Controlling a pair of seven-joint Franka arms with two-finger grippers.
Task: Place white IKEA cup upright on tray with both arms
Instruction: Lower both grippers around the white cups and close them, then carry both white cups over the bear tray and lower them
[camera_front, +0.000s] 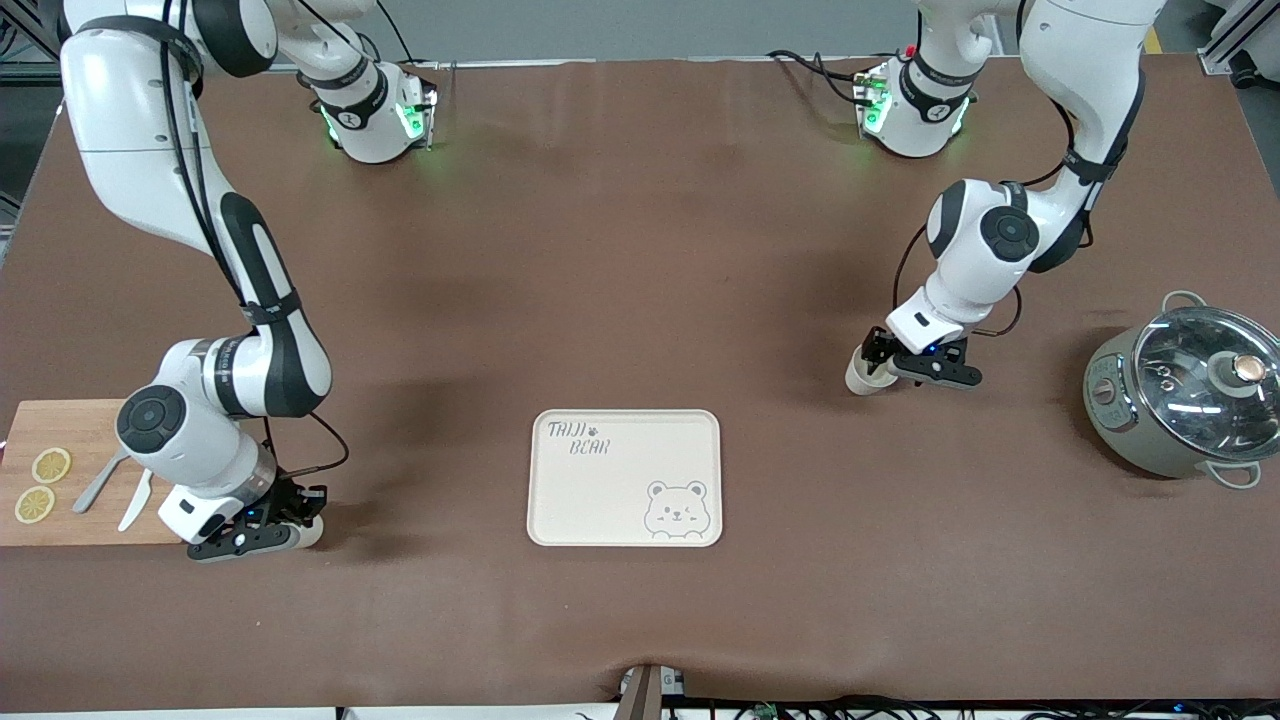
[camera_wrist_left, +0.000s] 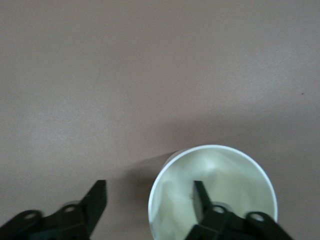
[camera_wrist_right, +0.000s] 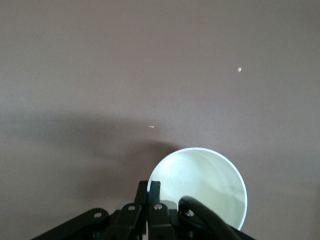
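White cups: we see our left end effector (camera_front: 885, 368) spread astride one cup's (camera_front: 862, 374) rim, our right end effector (camera_wrist_right: 152, 192) pinching another cup's (camera_wrist_right: 200, 185) rim, tray (camera_front: 560, 500) bare.

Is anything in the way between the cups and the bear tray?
Nothing visible. The left gripper straddles one cup's rim, the right gripper pinches the other cup, and only bare tablecloth lies between each and the tray. Pot and cutting board sit at the table's ends.
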